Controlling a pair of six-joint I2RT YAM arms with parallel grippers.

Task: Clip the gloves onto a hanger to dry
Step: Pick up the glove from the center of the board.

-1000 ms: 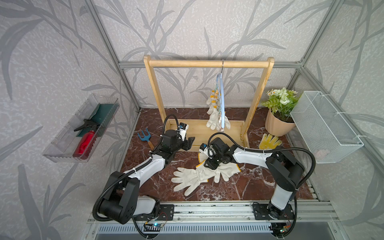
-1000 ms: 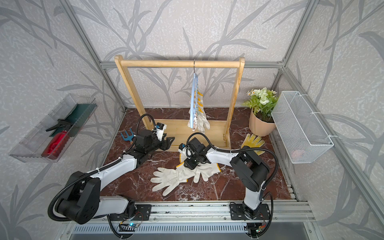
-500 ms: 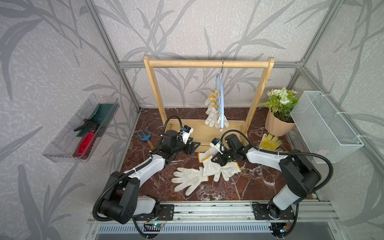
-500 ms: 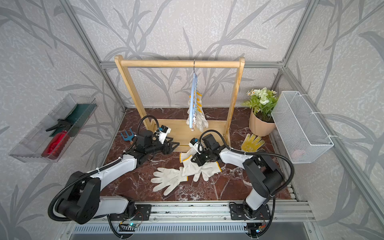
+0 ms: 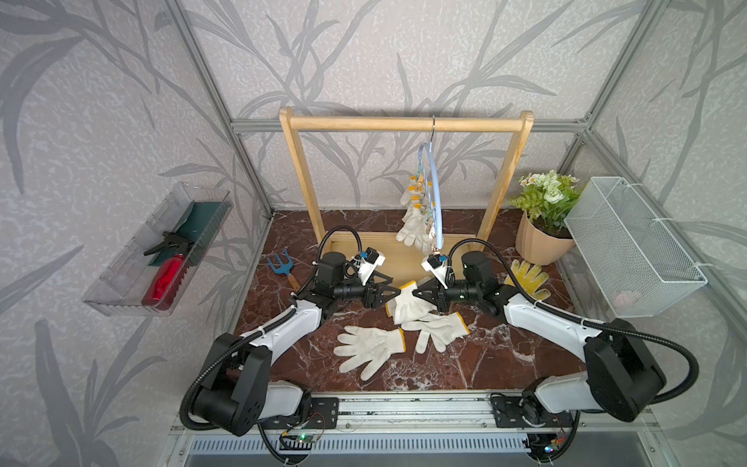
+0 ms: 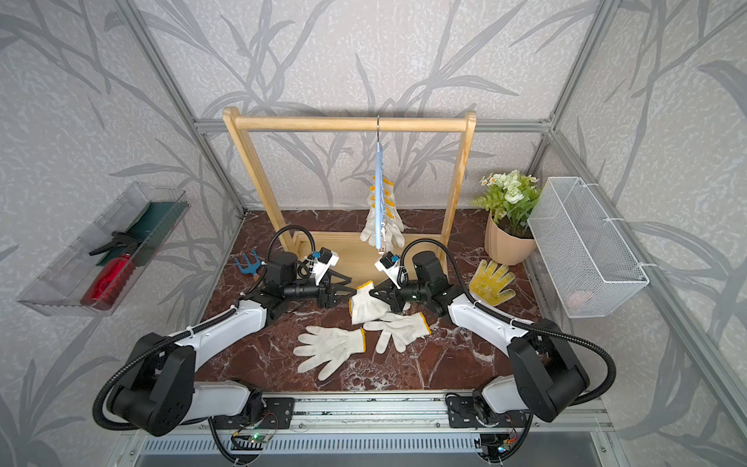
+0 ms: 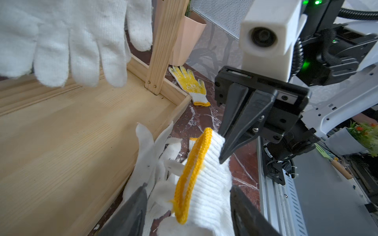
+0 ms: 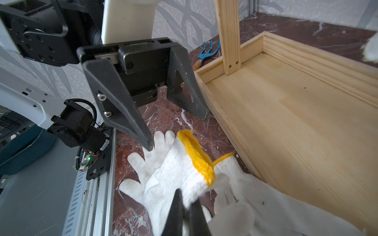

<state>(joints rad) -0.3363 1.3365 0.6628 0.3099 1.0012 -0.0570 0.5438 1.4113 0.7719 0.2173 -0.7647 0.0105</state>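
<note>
Four gloves (image 5: 372, 347) left to clip: right gripper (image 7: 222, 157) pinches one's cuff, left gripper (image 8: 177, 131) gapes just ahead, hanger (image 5: 434, 182) holds some.

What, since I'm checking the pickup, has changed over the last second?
The right hand shut on the cuff of one glove, lifted it off the pile and drew it toward its own side. The left hand, open throughout, edged in; its fingers now flank that cuff. Unchanged: three gloves on the table, the clipped gloves, the hanger, the yellow glove.
</note>
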